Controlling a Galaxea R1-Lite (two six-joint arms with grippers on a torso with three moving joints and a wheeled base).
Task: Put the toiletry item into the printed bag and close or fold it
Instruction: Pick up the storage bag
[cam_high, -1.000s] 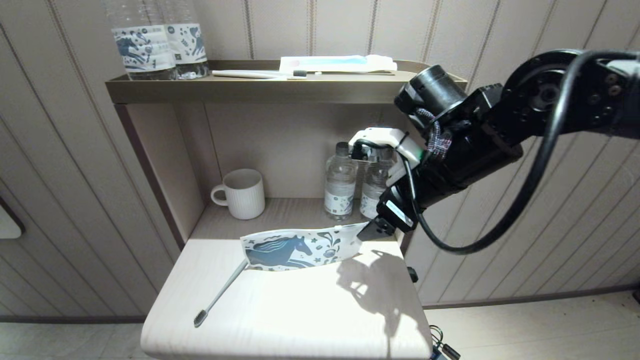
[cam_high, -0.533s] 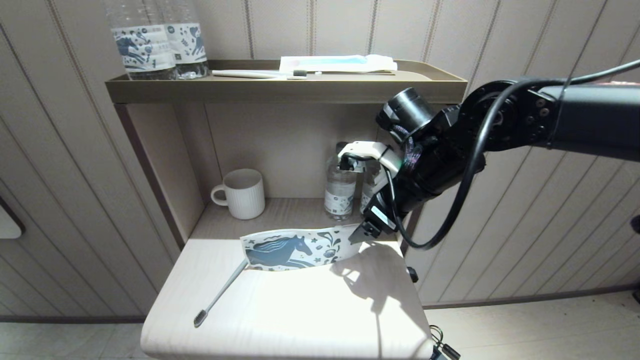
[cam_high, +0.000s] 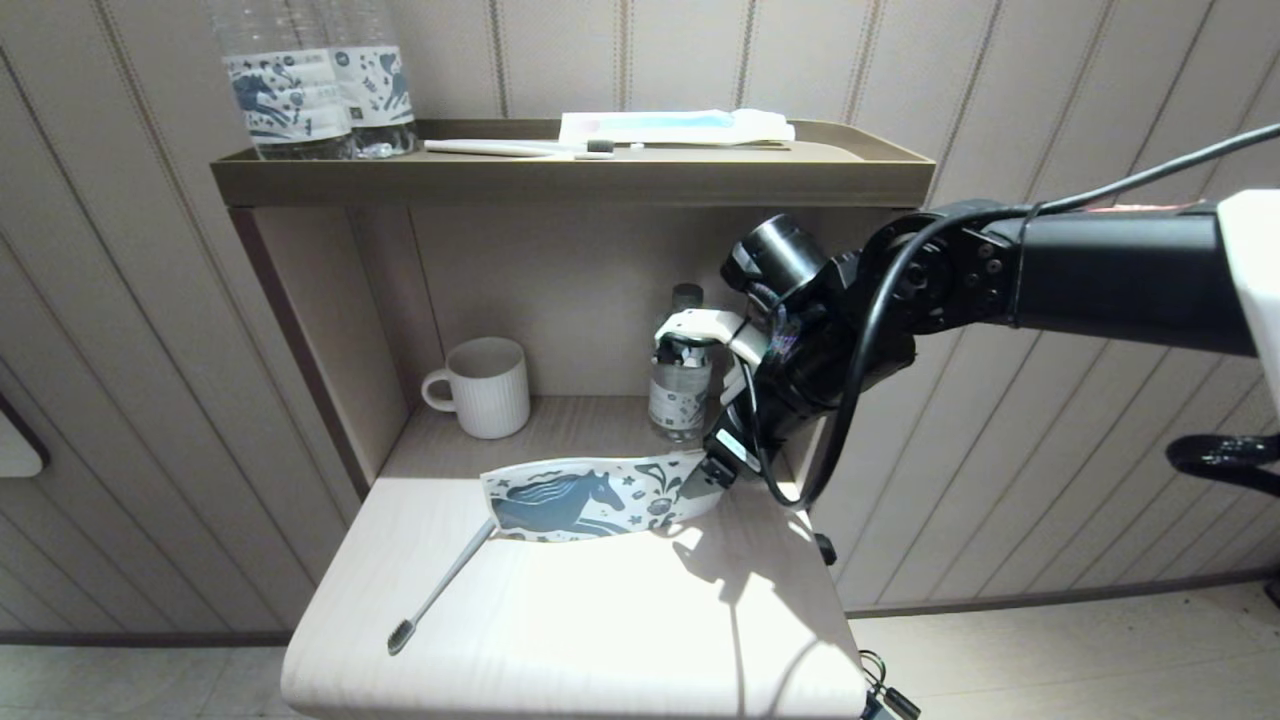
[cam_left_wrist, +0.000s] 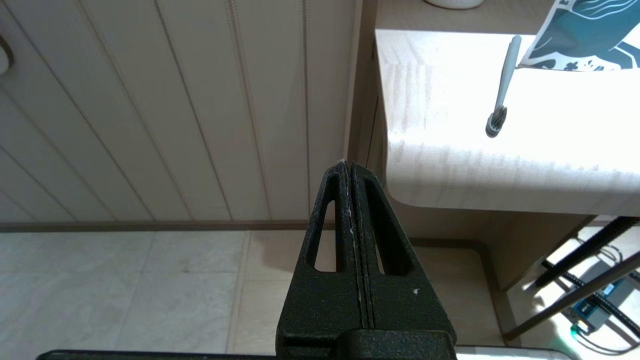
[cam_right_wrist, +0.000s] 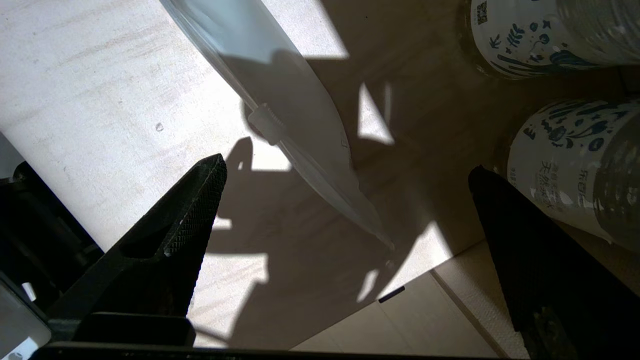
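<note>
The toothbrush (cam_high: 440, 582) lies flat on the pale wooden table (cam_high: 560, 640), its long thin grey handle running diagonally: the dark bristle head points toward the table's near-left corner and the handle's far end lies just beside the left end of the printed bag (cam_high: 600, 498). From the left wrist view the toothbrush (cam_left_wrist: 502, 85) shows the same way, bristle head nearest the table edge, handle tip in plain view beside the bag's (cam_left_wrist: 585, 37) corner.

The right gripper (cam_high: 700, 485) is at the bag's right end, close above the table top. Its two black fingers (cam_right_wrist: 175, 220) are spread wide, and the bag's zip edge (cam_right_wrist: 305, 150) with its small white slider passes between them; neither finger touches the bag, and the gripper holds nothing. The bag stands partly lifted on its long edge, its long axis running left to right across the table, horse print facing the robot.

The left gripper (cam_left_wrist: 350, 172) is held nearly level in front of the table's left side, well above the tiled floor, fingers pressed together with nothing between them.

Behind the bag, on the lower shelf, stand a white ribbed mug (cam_high: 485, 387) and two horse-labelled water bottles (cam_high: 680, 385), just beside the right arm's wrist. The top shelf (cam_high: 560, 175) carries two more labelled bottles (cam_high: 310, 90), a white-handled toothbrush (cam_high: 520, 148) and a white-and-blue packet (cam_high: 675, 127).
</note>
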